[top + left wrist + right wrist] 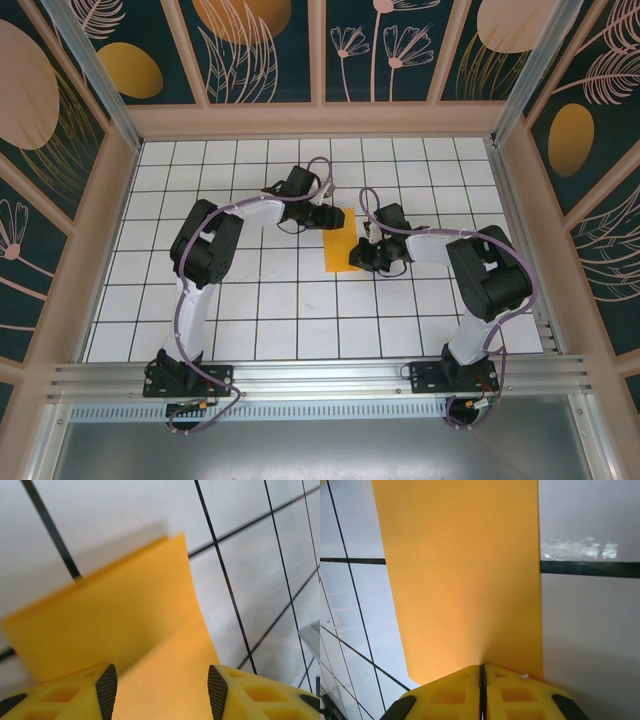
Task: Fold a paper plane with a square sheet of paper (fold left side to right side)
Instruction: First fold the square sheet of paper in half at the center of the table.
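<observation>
The right gripper [481, 672] is pressed together at the near edge of the paper [465, 580], a smooth orange-yellow strip stretched ahead, its far end cut off; a pinch cannot be confirmed. The left gripper [162, 692] is spread, the paper lying beneath its ribbed pads [106, 690].

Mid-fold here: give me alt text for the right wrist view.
An orange-yellow sheet of paper lies flat on the white gridded table, stretching away from the yellow right pincer, which is shut at the sheet's near edge. Whether it actually pinches the paper is unclear.
</observation>
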Available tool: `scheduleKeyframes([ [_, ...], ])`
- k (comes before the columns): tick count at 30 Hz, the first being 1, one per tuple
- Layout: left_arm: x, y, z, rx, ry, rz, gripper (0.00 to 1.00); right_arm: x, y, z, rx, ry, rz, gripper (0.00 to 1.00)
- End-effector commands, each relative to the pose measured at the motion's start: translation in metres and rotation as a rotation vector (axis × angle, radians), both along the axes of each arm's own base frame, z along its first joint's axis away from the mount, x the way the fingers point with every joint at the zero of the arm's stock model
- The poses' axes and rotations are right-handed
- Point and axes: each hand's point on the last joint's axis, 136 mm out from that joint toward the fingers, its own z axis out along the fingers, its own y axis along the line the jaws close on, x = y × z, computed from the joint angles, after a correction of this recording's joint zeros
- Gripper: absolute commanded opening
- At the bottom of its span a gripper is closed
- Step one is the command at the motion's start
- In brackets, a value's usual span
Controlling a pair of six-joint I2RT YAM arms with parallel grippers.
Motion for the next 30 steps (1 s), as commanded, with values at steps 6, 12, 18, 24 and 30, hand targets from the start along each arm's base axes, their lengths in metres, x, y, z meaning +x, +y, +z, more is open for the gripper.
scheduleKeyframes([
  [6, 0.053, 0.035, -0.029, 0.1, -0.027, 0.096, 0.55, -0.036, -0.046, -0.051, -0.229, 0.164, -0.04, 0.12],
  [12, 0.069, 0.043, -0.035, 0.12, -0.022, 0.109, 0.55, -0.034, -0.042, -0.048, -0.21, 0.157, -0.036, 0.13],
  [18, 0.089, 0.041, 0.018, 0.056, -0.091, 0.102, 0.57, -0.012, -0.01, -0.015, -0.048, 0.044, -0.004, 0.15],
  [24, 0.091, 0.046, 0.098, 0.006, -0.202, 0.11, 0.57, 0.022, 0.011, 0.048, 0.054, -0.147, 0.016, 0.24],
  [30, 0.04, 0.053, 0.106, -0.084, -0.162, 0.12, 0.56, 0.041, -0.018, 0.073, -0.02, -0.24, -0.045, 0.43],
])
